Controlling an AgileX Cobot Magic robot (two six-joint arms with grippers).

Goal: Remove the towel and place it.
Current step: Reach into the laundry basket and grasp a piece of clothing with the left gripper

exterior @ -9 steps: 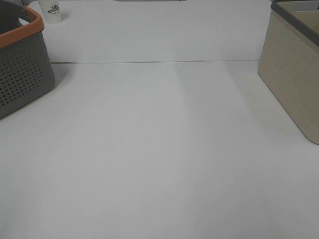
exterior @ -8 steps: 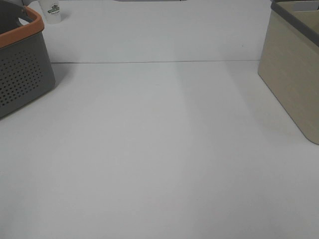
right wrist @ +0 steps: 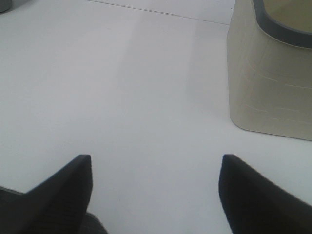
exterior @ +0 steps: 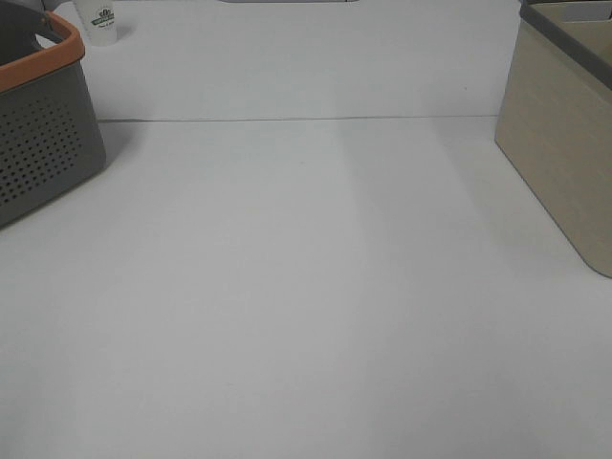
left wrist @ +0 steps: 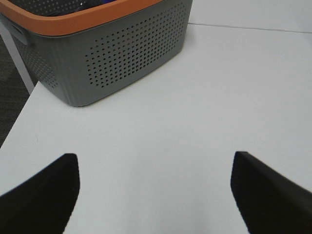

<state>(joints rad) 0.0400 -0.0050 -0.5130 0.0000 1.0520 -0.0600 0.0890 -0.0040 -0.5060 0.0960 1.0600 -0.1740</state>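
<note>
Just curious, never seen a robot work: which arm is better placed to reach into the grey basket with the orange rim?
Probably the left. The left gripper, open, faces the grey basket close ahead; the right gripper, also open, faces the beige bin on the opposite side.

White table (exterior: pixel 306 287): grey basket (exterior: pixel 43 134), beige bin (exterior: pixel 555 163), perhaps a cup (exterior: pixel 98 21)

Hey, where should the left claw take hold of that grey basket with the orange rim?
Probably the orange rim, from above: it is a thin lip around an open top that the left claw could straddle. The basket has perforated walls that look too broad to pinch sideways.
</note>
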